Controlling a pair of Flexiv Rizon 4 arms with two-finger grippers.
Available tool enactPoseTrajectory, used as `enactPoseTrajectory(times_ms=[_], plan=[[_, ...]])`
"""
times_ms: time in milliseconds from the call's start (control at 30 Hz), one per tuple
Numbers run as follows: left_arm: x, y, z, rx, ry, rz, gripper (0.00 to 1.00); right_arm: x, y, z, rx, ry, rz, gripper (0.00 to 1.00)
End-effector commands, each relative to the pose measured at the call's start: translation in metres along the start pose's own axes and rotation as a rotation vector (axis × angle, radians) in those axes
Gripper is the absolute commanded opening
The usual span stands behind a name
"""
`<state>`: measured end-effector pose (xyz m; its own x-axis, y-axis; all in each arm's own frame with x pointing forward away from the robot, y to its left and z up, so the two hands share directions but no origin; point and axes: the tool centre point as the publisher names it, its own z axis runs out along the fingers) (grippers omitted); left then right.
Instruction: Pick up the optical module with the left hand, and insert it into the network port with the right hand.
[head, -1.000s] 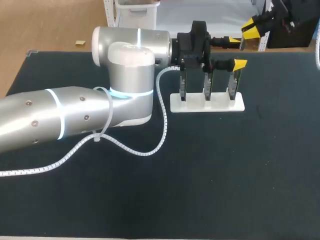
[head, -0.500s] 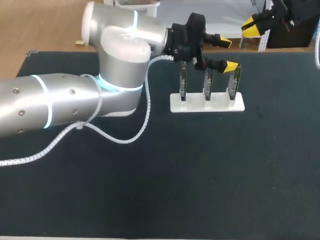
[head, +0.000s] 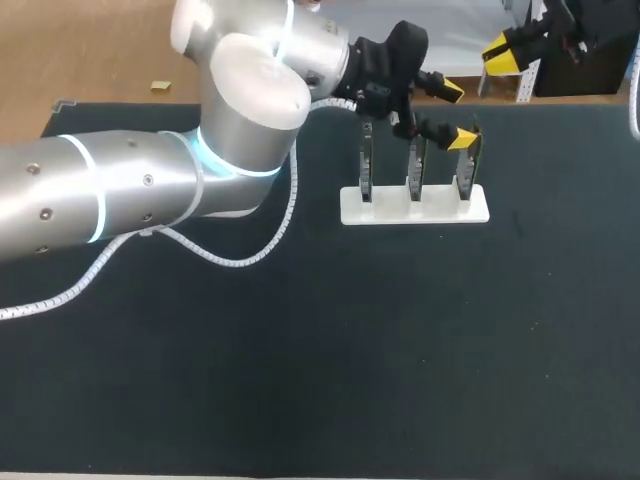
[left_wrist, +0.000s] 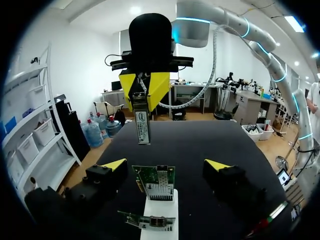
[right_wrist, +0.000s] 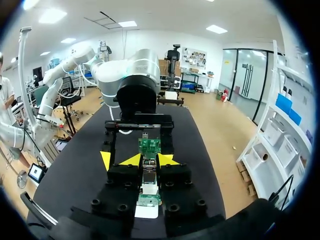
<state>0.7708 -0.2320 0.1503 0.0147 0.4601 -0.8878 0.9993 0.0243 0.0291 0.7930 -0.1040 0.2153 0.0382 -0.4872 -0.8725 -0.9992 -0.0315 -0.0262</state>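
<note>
The silver optical module (left_wrist: 142, 121) hangs in my right gripper (left_wrist: 145, 90), whose yellow tips are shut on it; in the right wrist view the module (right_wrist: 149, 172) sits between that gripper's (right_wrist: 150, 160) tips. In the head view the right gripper (head: 505, 52) hovers past the table's far edge. Three green network cards stand upright in a white stand (head: 415, 208). My left gripper (head: 455, 114) is wide open over the right end of the stand, with one card (left_wrist: 156, 181) and its metal port between the spread fingers (left_wrist: 114, 165), untouched.
My left arm's thick silver body (head: 150, 190) lies across the left part of the black table mat (head: 400, 350). Its white coiled cable (head: 250, 255) droops onto the mat. The other two cards (head: 367, 160) stand left of the left gripper.
My left gripper has opened wider and shifted slightly left above the stand, while its wrist and elbow swung up and back. The right gripper has kept still with the module.
</note>
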Motion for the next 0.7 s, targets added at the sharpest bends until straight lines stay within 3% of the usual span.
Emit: enactPoseTrajectory(times_ms=[33,700], plan=[[-0.002,0.003,0.001,0.015,0.067,0.003,1.00,0.000,0.000,0.000,0.003,-0.003,-0.001,0.00],[0.010,-0.003,0.005,0.062,0.132,-0.015,1.00,-0.001,0.002,0.003,0.000,-0.007,-0.003,0.00]])
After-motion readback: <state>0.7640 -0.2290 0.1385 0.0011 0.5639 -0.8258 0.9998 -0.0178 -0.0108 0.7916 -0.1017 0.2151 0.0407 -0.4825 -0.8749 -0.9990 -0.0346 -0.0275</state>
